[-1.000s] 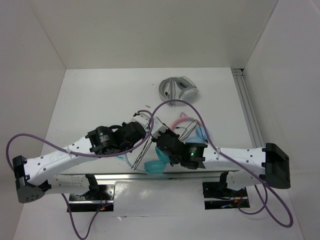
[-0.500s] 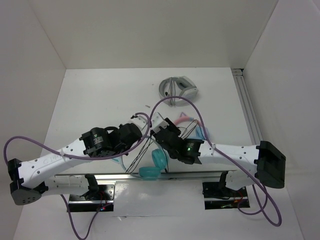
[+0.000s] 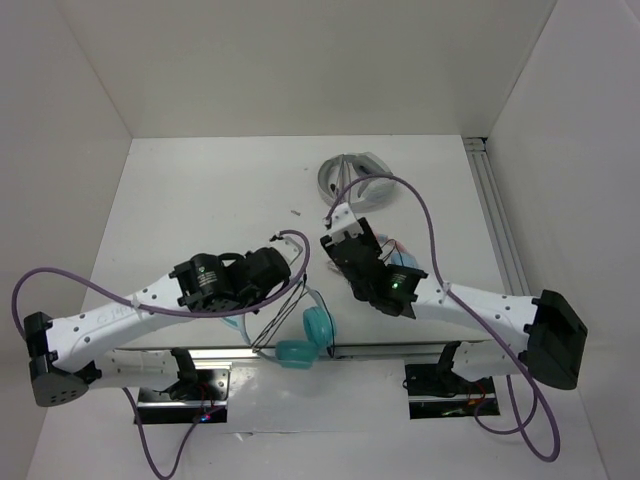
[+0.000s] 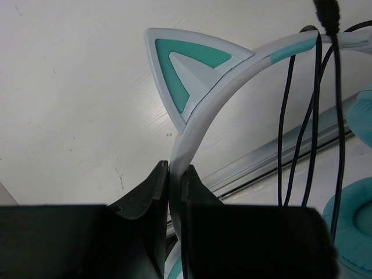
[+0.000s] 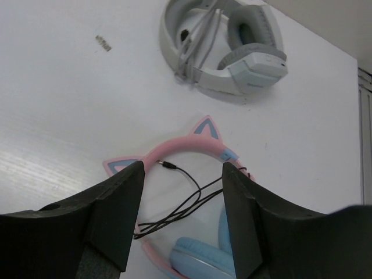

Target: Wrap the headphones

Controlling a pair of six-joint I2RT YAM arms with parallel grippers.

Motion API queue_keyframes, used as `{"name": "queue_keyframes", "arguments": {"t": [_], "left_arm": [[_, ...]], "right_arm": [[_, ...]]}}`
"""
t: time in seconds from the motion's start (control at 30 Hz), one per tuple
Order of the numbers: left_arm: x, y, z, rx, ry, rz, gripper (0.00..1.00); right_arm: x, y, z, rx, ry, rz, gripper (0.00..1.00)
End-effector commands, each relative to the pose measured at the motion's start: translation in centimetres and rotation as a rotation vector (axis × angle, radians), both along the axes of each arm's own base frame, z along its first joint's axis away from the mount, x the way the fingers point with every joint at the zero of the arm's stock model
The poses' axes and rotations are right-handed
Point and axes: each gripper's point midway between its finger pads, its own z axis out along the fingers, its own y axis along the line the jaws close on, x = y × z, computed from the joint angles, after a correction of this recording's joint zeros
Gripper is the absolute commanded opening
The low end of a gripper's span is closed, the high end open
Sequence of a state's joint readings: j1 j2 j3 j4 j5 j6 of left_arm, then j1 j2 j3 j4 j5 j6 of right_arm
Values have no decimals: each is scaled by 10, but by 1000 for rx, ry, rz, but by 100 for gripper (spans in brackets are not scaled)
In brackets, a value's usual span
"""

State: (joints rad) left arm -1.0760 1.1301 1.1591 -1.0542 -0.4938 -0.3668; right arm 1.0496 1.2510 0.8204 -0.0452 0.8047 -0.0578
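Two spots on the left arm carry writing, a pale label (image 3: 205,277) on its black motor housing and a faint grey scrawl (image 3: 110,318) on its white forearm; both are too small to read, and no brand shows on any headset. The teal over-ear headphones (image 4: 200,110) have a pale grey-white plastic headband with a teal stripe, a pointed cat ear with a teal triangular inset, and round padded teal earcups. Their thin black cable (image 4: 283,116) hangs in several loose strands over the band, to the right of the ear, its plug at the top edge of the left wrist view. From above, the two earcups hang in the air over the near edge of the white table (image 3: 200,200), between the two arms, one cup just nearer than the other. The left gripper (image 4: 175,170) is clenched on the headband just below the cat ear, the band standing upright between the black fingers. The right gripper (image 5: 181,168) is released, its jaws spread with nothing between them, well apart from the teal set and hovering over the pink-banded cat-ear headphones with pale blue earcups (image 5: 204,129). Beyond those lie the grey-white folded headphones (image 5: 256,61).
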Motion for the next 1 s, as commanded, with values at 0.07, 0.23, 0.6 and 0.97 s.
{"name": "queue_keyframes", "arguments": {"t": [0.07, 0.23, 0.6, 0.97], "left_arm": [[36, -1, 21, -137, -69, 132, 0], [68, 13, 29, -270, -82, 283, 0], [115, 19, -36, -416, 7, 616, 0], [173, 42, -87, -475, -16, 752, 0]], "right_arm": [[8, -33, 48, 242, -93, -188, 67], [0, -40, 65, 304, -87, -185, 81], [-12, -32, 61, 362, -23, -105, 91], [-19, -16, 37, 359, 37, -16, 93]]}}
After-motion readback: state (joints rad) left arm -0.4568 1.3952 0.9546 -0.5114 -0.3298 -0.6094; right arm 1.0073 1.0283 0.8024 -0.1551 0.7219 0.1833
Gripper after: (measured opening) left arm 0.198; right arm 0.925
